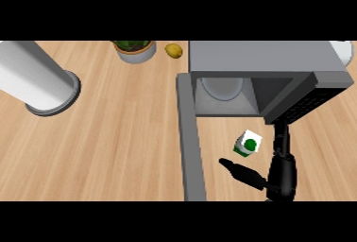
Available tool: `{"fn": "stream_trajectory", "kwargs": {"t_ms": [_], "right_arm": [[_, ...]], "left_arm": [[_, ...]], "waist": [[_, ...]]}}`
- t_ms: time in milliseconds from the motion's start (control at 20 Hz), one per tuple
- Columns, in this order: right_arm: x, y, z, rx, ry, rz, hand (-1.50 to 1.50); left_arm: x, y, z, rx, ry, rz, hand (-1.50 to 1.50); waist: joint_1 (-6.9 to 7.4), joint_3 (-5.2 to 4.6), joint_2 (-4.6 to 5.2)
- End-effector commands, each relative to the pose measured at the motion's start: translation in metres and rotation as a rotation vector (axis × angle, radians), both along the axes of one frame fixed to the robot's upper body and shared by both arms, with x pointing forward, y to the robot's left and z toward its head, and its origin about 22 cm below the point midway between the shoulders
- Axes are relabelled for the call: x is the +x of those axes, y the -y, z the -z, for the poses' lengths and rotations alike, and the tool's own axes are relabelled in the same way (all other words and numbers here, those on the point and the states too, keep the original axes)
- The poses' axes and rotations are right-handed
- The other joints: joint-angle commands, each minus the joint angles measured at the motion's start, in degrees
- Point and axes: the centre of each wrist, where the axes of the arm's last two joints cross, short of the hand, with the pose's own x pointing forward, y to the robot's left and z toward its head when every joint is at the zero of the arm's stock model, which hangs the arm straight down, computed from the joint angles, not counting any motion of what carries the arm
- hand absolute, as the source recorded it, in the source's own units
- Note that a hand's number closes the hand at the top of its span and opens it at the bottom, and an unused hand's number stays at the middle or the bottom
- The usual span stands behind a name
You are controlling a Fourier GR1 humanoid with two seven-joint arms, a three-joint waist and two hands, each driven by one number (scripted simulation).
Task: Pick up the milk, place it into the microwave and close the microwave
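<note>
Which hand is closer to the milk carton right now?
Right. The right hand is open just below and beside the milk carton; the left hand isn't in view.

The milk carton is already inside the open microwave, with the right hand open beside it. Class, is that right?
No. In the head view the milk carton stands on the counter before the open microwave, not inside it. The right hand is open beside it.

The microwave (268,71) sits upper right on the table (105,142), the milk (247,143) just below it, the hand (275,170) beneath.
</note>
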Motion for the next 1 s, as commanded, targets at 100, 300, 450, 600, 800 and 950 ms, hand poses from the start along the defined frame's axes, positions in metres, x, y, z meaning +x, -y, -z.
{"fn": "stream_trajectory", "kwargs": {"t_ms": [100, 300, 450, 600, 800, 950], "right_arm": [[0.004, 0.013, 0.034, 0.010, -0.021, 0.003, -1.50], [-0.024, 0.016, 0.045, 0.031, -0.022, -0.003, -1.50], [-0.006, 0.022, 0.061, -0.003, -0.048, -0.031, -1.50], [-0.002, 0.030, 0.094, 0.018, -0.027, -0.023, -1.50], [0.011, 0.036, 0.085, 0.000, -0.028, -0.004, -1.50], [0.010, 0.046, 0.105, -0.021, -0.064, 0.017, -1.50]], "left_arm": [[0.002, 0.000, 0.003, -0.002, 0.013, -0.011, -1.50], [-0.009, -0.001, -0.006, -0.009, 0.008, -0.010, -1.50], [-0.017, -0.021, 0.012, -0.002, 0.005, -0.027, -1.50], [-0.013, 0.001, -0.002, 0.004, 0.016, -0.011, -1.50], [-0.008, -0.002, 0.003, -0.003, 0.023, -0.001, -1.50], [-0.012, -0.015, 0.020, 0.000, 0.020, 0.010, -1.50]], "waist": [[-0.08, -0.01, 0.04], [-0.15, -0.02, -0.03], [0.10, -0.04, 0.00], [0.14, 0.01, 0.05], [0.00, -0.03, 0.01], [0.12, -0.02, 0.04]]}}
